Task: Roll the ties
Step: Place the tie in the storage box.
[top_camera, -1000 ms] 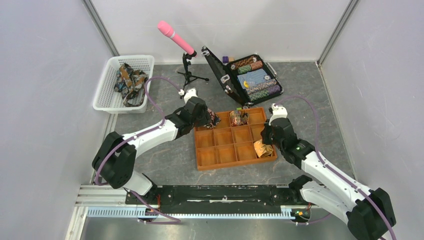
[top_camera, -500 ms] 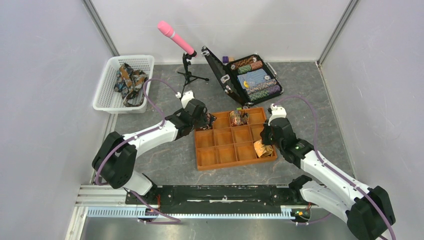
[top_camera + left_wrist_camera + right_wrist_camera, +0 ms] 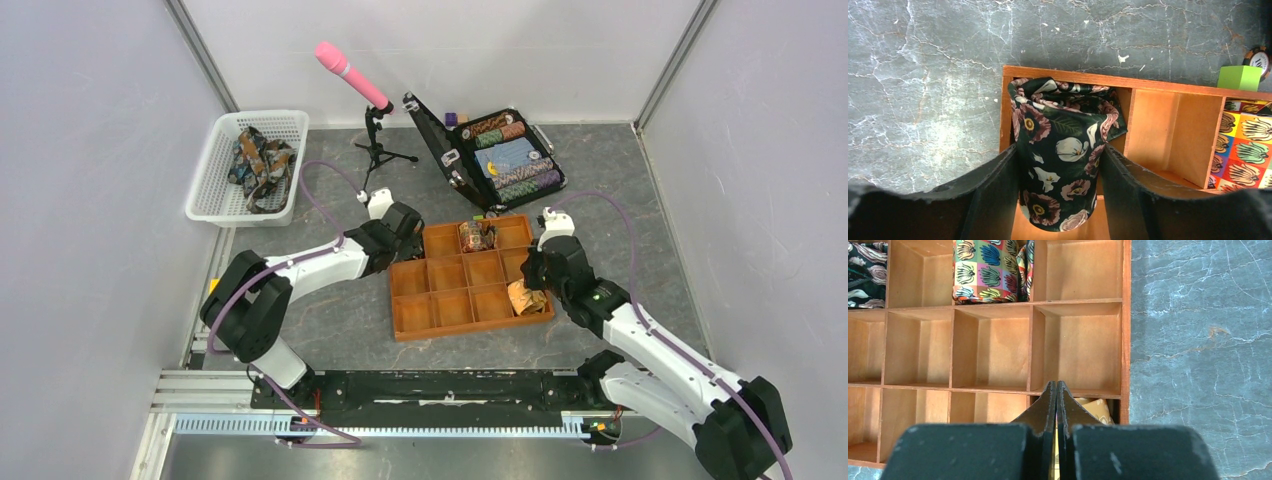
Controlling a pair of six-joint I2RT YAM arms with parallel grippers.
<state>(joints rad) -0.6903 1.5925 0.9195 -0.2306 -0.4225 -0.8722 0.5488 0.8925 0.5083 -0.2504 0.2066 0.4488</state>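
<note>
releasing the floral tie point(image 3: 1050, 125), the left gripper point(image 3: 1058, 151) hangs over the tray point(image 3: 1168, 86).

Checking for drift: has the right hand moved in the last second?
No. The right hand stays over the near-right corner compartment of the tray.

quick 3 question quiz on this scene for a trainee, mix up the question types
1. True or false: the right pincer is wide open.
2. Multiple choice: the dark floral tie, being released by the left pincer, is at which compartment of the wooden tray? A) a corner one B) a middle one C) none, it lies on the table
3. Fill in: the heap of ties at the far left lies in a white ____.

Key
1. False: its fingers are pressed together.
2. A
3. basket
</note>
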